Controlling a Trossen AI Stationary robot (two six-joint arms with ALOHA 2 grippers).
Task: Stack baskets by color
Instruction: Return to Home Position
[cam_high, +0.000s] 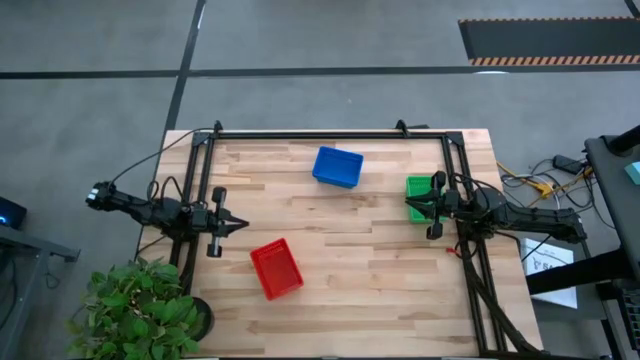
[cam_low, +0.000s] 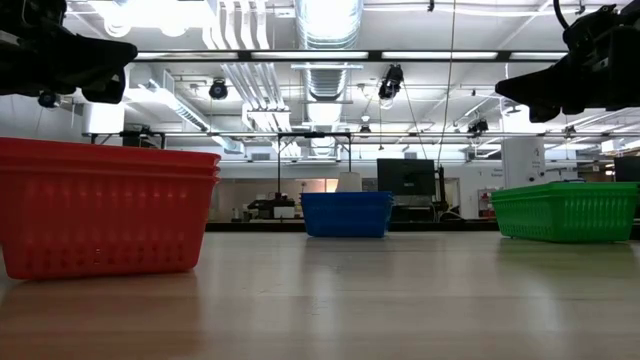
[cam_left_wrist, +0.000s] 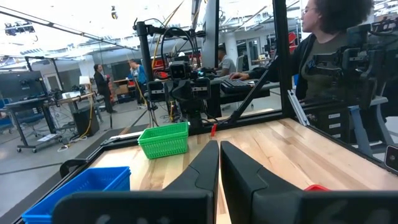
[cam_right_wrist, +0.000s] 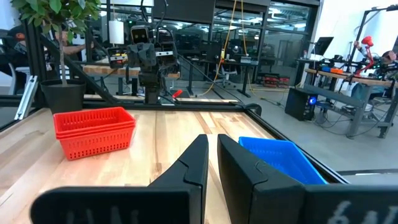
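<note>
Three groups of baskets rest by their bottoms on the wooden table. A red basket (cam_high: 276, 268) sits near the front left, with two nested rims showing in the right wrist view (cam_right_wrist: 94, 130). A blue basket (cam_high: 337, 167) sits at the far middle. A green basket (cam_high: 420, 197) sits at the right. My left gripper (cam_high: 243, 226) hangs level above the table's left side, shut and empty (cam_left_wrist: 219, 148). My right gripper (cam_high: 407, 203) hangs level, high over the green basket's left edge, shut and empty (cam_right_wrist: 212, 139).
Dark frame rails (cam_high: 320, 134) run along the table's far, left and right sides. A potted plant (cam_high: 140, 310) stands at the front left corner. A person (cam_left_wrist: 323, 43) sits beyond the table's right side. Bare wood (cam_high: 350, 240) lies between the baskets.
</note>
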